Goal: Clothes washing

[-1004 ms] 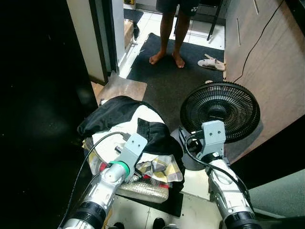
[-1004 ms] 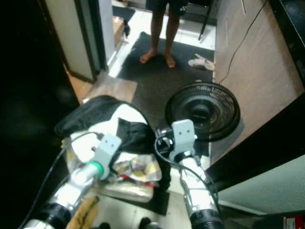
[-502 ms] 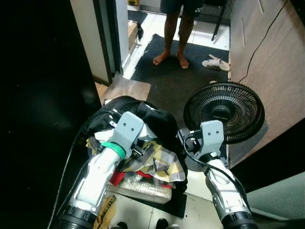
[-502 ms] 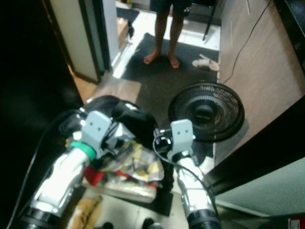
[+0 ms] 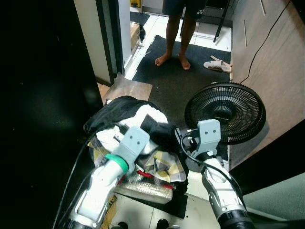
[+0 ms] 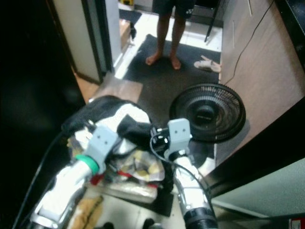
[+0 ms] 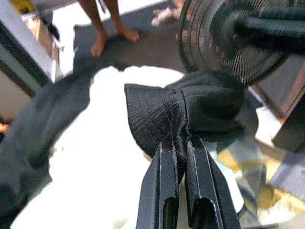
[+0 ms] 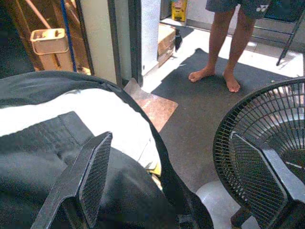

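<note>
A heap of laundry (image 5: 126,119) sits on the floor just in front of the robot, beside a black floor fan (image 5: 225,112) and near a doorway where a person (image 5: 178,28) stands barefoot on a dark mat (image 5: 178,83). On top of the white cloth lies a black garment (image 7: 190,109), soft and limp by the look of its folds and stitched hem; it should weigh little, sag as soon as it lifts, and may drag neighbouring pieces such as the yellow checked cloth (image 5: 164,162) along with it. A bunched fold or the thick hem gives the surest hold, since a single flat layer could slip out. The left gripper (image 7: 180,143) has its two fingers pressed almost together, pinching a gathered fold of that black garment where the fabric puckers. The right gripper (image 8: 186,176) hovers over the dark edge of the heap next to the fan, fingers spread wide apart with nothing between them. The pinch looks narrow, so a slow lift seems wise.
</note>
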Controlling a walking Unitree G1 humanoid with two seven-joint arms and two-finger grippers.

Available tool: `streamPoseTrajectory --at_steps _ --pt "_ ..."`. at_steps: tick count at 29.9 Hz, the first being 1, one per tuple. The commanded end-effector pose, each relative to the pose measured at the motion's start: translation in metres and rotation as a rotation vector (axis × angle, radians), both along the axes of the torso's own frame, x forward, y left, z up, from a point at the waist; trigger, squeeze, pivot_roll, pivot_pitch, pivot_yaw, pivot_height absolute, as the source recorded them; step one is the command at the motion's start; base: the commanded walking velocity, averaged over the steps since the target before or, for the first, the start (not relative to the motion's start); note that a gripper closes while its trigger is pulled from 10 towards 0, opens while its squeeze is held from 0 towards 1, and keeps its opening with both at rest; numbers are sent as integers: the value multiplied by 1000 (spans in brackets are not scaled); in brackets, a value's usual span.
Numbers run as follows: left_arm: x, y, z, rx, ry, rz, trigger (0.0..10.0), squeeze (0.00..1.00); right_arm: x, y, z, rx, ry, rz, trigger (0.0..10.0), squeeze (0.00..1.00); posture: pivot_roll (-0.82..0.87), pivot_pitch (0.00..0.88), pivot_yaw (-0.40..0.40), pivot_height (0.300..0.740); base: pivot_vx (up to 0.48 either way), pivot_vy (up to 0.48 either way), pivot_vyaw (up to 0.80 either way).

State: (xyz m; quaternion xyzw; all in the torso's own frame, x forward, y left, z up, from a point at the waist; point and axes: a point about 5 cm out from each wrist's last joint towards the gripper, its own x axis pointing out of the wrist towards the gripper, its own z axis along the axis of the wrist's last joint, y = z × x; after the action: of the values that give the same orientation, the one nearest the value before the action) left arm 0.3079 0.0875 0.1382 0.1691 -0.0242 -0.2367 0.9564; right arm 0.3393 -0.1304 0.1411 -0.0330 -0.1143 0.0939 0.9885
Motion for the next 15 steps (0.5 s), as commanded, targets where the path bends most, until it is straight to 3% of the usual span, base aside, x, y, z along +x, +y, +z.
streamPoseTrajectory --at_steps 1,5,7,10,11,15 --pt "-4 0 -13 22 46 13 10000 0 -5 2 -10 -7 36 17 10000 0 15 221 48 740 0 0 0" --pt "-4 -1 -12 15 56 22 10000 0 -8 6 -15 -19 62 75 10000 0 16 229 46 740 0 0 0" --pt "-5 -3 -11 10 59 21 10000 0 -13 18 -22 -26 118 207 10000 0 17 233 44 740 0 0 0" --pt "-5 -3 -10 10 60 20 10000 0 -15 23 -24 -23 140 252 10000 0 17 233 44 740 0 0 0" --pt "-5 -2 -10 9 62 25 10000 0 -23 35 -40 -68 221 383 10000 0 17 232 43 740 0 0 0" --pt "-3 -2 -10 10 57 33 10000 0 -34 43 -61 -175 280 473 10000 0 24 229 39 740 0 0 0"
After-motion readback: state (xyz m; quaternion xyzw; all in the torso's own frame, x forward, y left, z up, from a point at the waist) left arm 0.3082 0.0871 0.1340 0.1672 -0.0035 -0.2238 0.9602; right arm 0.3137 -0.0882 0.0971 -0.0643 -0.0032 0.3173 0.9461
